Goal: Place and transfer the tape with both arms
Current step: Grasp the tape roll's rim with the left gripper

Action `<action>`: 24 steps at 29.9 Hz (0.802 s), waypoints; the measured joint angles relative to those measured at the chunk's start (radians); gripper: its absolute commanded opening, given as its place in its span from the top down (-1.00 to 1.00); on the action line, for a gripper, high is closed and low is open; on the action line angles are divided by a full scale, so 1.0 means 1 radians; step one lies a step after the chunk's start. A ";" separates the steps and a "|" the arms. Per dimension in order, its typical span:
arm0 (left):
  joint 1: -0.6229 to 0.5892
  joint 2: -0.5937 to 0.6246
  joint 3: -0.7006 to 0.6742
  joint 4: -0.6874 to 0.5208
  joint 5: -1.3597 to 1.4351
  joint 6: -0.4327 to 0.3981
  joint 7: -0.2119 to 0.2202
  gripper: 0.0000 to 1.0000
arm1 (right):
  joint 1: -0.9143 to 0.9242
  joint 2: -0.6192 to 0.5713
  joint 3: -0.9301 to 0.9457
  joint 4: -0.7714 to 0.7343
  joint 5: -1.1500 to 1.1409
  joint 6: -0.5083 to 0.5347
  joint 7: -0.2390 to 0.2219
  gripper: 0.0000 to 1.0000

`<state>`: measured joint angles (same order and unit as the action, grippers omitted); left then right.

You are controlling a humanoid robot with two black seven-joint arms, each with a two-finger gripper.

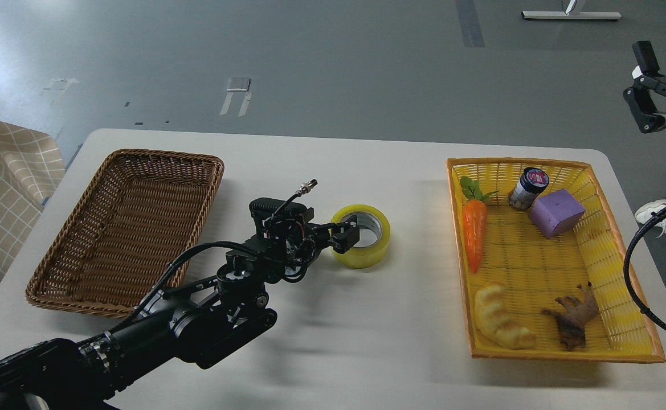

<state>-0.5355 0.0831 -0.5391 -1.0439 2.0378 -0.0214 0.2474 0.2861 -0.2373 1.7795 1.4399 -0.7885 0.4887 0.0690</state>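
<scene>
The yellow tape roll [374,250] lies flat on the white table, between the two baskets. My left gripper [345,238] comes in from the lower left and sits low on the roll's left wall. Its jaws stand a little apart, with one finger [348,242] over the edge of the core hole. The roll rests on the table. My right gripper [639,85] is raised at the far right, above and beyond the table's right edge. It is open and empty.
An empty brown wicker basket [70,285] stands on the left. A yellow basket [623,330] on the right holds a toy carrot [474,230], a small jar [528,188], a purple block [556,213], a croissant toy [501,324] and a brown figure [573,319].
</scene>
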 measured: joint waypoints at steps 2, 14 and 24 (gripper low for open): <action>0.000 0.002 0.016 0.001 0.000 0.000 0.000 -0.93 | -0.001 0.000 0.000 0.000 0.000 0.000 0.000 -1.00; -0.005 0.008 0.050 0.025 0.001 0.002 0.002 -0.46 | -0.020 0.000 0.000 0.000 0.000 0.000 0.000 -1.00; -0.004 0.019 0.049 0.026 -0.001 -0.001 0.001 0.05 | -0.034 -0.001 0.000 0.005 -0.001 0.000 0.000 -1.00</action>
<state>-0.5399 0.1019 -0.4898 -1.0181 2.0370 -0.0220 0.2481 0.2516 -0.2378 1.7795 1.4449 -0.7898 0.4887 0.0690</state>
